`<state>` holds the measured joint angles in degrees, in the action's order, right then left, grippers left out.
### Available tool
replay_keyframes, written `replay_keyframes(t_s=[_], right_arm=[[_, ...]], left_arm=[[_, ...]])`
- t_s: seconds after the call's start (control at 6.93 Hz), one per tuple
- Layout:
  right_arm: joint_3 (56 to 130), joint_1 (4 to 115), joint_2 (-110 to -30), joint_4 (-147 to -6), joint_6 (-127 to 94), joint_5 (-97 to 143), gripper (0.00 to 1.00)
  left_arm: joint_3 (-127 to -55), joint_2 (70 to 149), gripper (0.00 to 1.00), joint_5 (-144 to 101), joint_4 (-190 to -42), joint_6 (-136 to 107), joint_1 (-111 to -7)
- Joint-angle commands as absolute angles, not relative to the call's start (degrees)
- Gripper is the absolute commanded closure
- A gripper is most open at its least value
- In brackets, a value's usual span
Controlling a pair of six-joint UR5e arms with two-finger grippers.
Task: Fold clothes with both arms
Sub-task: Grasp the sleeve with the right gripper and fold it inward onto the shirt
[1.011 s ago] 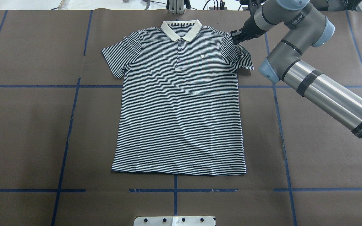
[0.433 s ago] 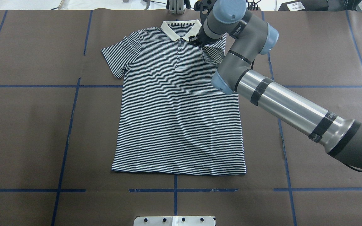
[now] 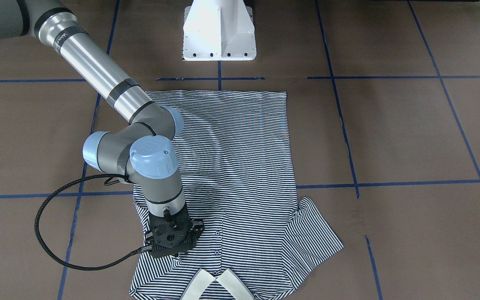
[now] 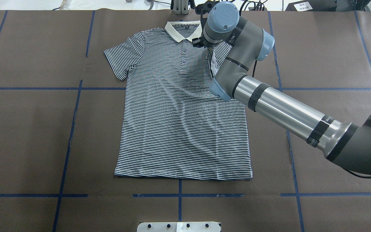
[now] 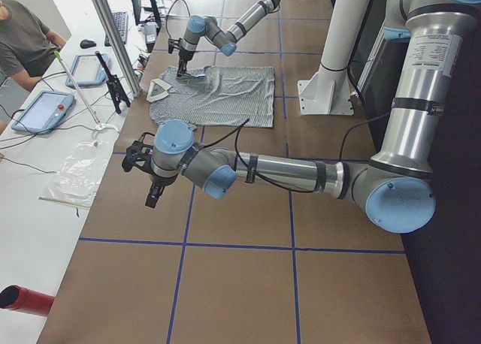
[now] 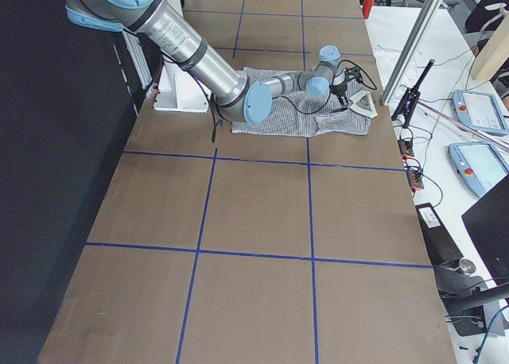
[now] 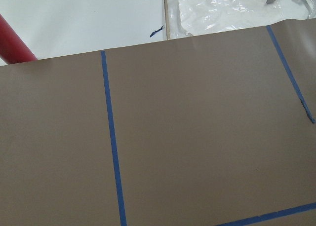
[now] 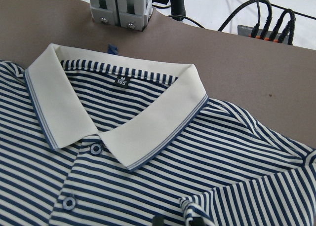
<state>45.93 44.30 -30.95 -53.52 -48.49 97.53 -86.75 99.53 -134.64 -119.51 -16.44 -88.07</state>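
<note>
The striped polo shirt [image 4: 179,122] lies flat, front up, white collar [image 4: 185,30] at the far edge. Its sleeve [image 4: 219,56] on my right side is folded in over the chest. My right gripper [image 4: 201,42] sits low beside the collar, opening at that sleeve's corner. In the right wrist view the fingertips [image 8: 196,221] show at the bottom edge by the folded sleeve's edge, below the collar [image 8: 148,127]. The other sleeve [image 4: 121,61] lies spread out. My left gripper [image 5: 152,192] hovers over bare table far from the shirt [image 5: 225,96]; I cannot tell if it is open.
The white pedestal base [image 3: 219,33] stands at the shirt's hem side. An aluminium post [image 4: 179,8] and cables sit just beyond the collar. A person [image 5: 22,43] sits at the bench with tablets. A red cylinder [image 7: 12,43] and a plastic bag [image 7: 222,9] lie beyond the paper's edge.
My right gripper carried the sleeve from the shirt's outer right side inward to beside the collar, folding it over the chest. In the last moment mostly the elbow shifted left.
</note>
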Motion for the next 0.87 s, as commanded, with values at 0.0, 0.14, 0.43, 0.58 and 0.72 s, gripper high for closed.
replay_keyframes(t_s=[0.0,0.14,0.43,0.58,0.72], right_arm=[[45.9,44.6,-30.7,-53.4,-48.8,97.6,0.0],[46.1,45.3,-30.7,-53.5,-49.0,99.1,0.0],[47.2,48.1,-30.6,-53.6,-49.6,107.1,0.0],[48.6,51.7,-31.2,-54.9,-49.3,114.5,0.0],[55.3,55.4,-34.0,-64.2,-48.0,121.7,0.0]], left_arm=[[-86.7,99.9,0.0,-134.6,-119.7,-16.8,-88.0],[-86.5,100.5,0.0,-134.6,-119.6,-17.3,-86.5],[-86.6,100.9,0.0,-134.5,-120.1,-19.7,-85.5],[-86.7,102.6,0.0,-134.4,-120.1,-23.9,-83.2],[-86.7,106.0,0.0,-133.8,-119.8,-31.4,-78.1]])
